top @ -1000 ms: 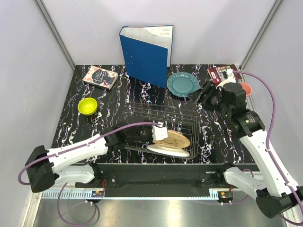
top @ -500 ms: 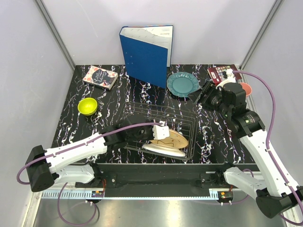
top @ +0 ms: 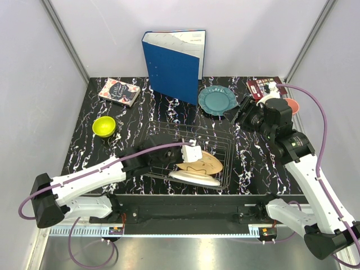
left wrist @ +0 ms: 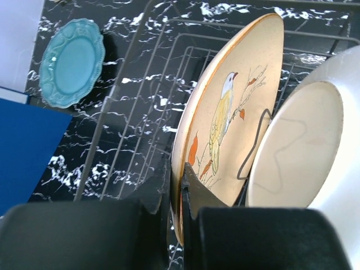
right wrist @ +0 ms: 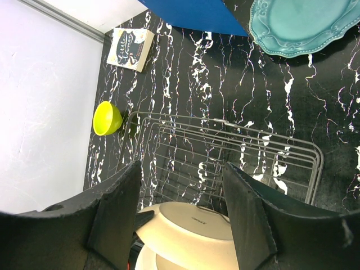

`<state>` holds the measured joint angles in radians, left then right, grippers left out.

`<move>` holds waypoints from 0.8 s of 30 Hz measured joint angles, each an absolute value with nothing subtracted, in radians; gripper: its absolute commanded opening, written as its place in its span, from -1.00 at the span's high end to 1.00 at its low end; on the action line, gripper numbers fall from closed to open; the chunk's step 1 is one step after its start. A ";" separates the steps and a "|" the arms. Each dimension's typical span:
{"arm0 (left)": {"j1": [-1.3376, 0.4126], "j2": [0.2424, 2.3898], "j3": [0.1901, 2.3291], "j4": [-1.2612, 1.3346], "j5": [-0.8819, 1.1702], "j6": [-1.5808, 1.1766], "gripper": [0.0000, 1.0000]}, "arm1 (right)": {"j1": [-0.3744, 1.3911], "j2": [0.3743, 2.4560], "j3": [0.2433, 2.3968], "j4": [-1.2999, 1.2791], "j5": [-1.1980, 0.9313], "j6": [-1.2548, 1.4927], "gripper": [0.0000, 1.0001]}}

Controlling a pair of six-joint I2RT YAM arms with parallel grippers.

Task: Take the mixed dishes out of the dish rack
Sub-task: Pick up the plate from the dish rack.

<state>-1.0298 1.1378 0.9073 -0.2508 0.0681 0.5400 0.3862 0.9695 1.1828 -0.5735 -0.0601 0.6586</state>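
Left gripper (left wrist: 179, 185): jaws closed on the rim of the cream plate (left wrist: 236, 112), the one with the bird print, inside the dish rack (top: 222, 143) at its near side. The plate stands on edge, tilted, with the white plate (left wrist: 298, 146) just beside it; I cannot tell whether they touch.

Versus a second ago, the left gripper sits a bit farther back in the rack and the cream plate is raised with it, no longer lying low over the white plate. The white plate sits at about the same height against the rack's near edge.

Right gripper (right wrist: 181, 169): jaws spread, nothing between them, hanging past the rack's far right corner, unchanged.

Teal plate (top: 215, 100) lies on the surface (top: 90, 152) behind the rack. Yellow-green bowl (top: 104, 126) sits left of the rack. Neither has moved.
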 measured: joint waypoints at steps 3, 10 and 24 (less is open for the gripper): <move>-1.030 1.138 0.936 -0.255 0.046 0.533 1.00 | 0.386 0.970 1.182 -0.574 -0.060 0.659 -0.34; -1.028 1.138 1.053 -0.245 -0.015 0.533 1.00 | 0.386 0.970 1.184 -0.574 -0.060 0.657 -0.34; -1.007 1.188 1.238 -0.297 -0.125 0.423 1.00 | 0.386 0.979 1.348 -0.635 0.046 0.605 -0.35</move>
